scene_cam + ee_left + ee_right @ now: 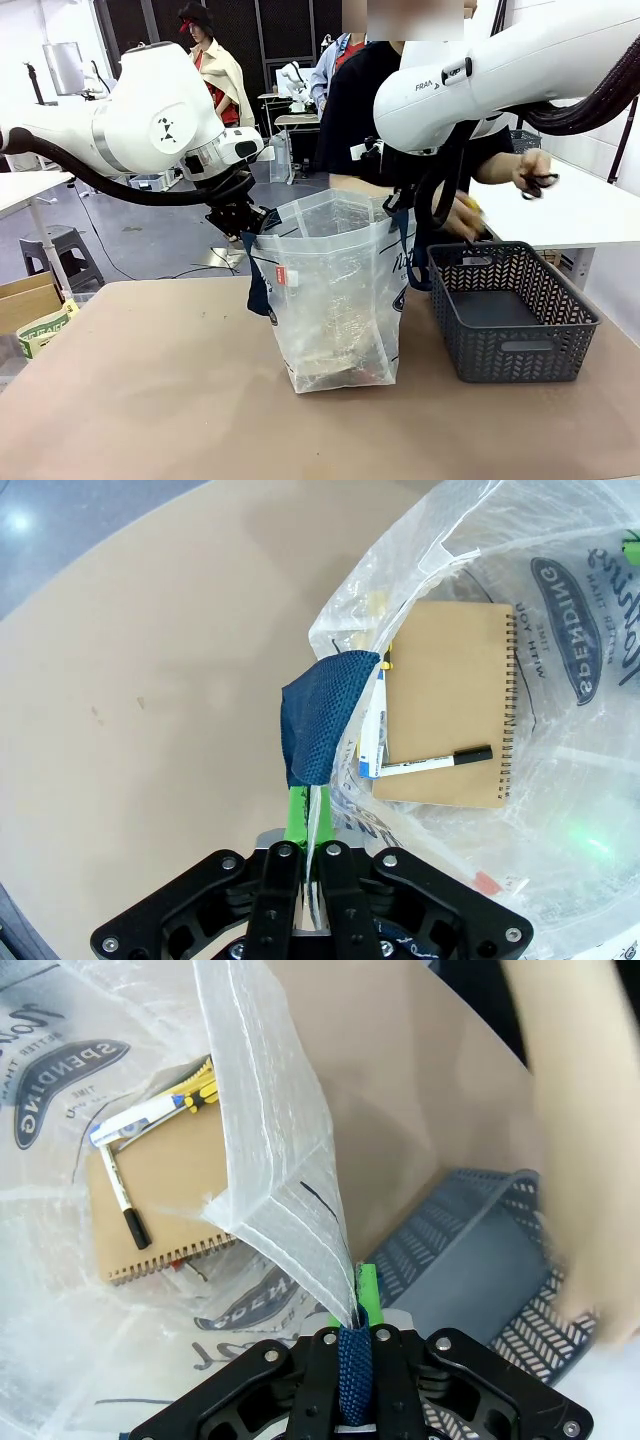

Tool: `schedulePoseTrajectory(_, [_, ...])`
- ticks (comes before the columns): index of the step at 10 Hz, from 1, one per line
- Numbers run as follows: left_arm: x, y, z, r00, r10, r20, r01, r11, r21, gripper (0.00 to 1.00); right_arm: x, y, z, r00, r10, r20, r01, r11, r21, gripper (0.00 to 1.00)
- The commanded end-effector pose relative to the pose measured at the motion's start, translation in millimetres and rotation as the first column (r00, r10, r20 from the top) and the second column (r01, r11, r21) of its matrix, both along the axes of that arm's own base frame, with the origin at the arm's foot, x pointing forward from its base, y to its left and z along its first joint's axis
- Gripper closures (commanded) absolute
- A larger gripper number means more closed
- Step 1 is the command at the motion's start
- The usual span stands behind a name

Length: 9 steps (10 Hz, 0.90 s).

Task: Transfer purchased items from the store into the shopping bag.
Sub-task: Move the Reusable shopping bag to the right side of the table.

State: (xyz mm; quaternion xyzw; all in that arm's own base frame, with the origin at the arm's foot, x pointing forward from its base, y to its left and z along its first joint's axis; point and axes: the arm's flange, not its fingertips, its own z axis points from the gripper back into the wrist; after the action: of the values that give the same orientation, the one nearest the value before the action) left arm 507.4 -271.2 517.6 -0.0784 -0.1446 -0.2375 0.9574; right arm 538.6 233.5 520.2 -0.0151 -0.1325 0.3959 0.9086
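The shopping bag [335, 290] stands upright and held wide open at mid-table. My left gripper [250, 232] is shut on its left rim and navy strap [320, 715]; the left wrist view has this gripper [308, 805] at the bottom. My right gripper [357, 1295] is shut on the opposite rim and strap, by the bag's right edge [400, 205]. On the bag's floor lie purchased items: a brown spiral notebook [450, 705], a white marker [430, 763] and a small yellow piece [200, 1085]. A person's hand [465, 215] holds something yellow beside the bag, above the basket.
A dark grey lattice basket [515, 310] stands right of the bag and looks bare inside. The person stands at the far side; the other hand [535, 180] holds a small black object. Brown tabletop [150, 380] stretches to the left and front. A cardboard box [35, 310] sits off the left edge.
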Motion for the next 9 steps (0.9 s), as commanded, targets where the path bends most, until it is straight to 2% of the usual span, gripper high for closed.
schedulePoseTrajectory(1, [-0.1,2.8,-0.1,1.0,0.004,0.001,-0.004,1.0,0.0,1.0,0.7,-1.7,0.2,1.0,-0.004,0.001,0.004,1.0,0.0,1.0])
schedulePoseTrajectory(9, [-0.1,2.8,-0.1,1.0,0.004,0.001,-0.004,1.0,0.0,1.0,0.7,-1.7,0.2,1.0,-0.004,0.001,0.004,1.0,0.0,1.0])
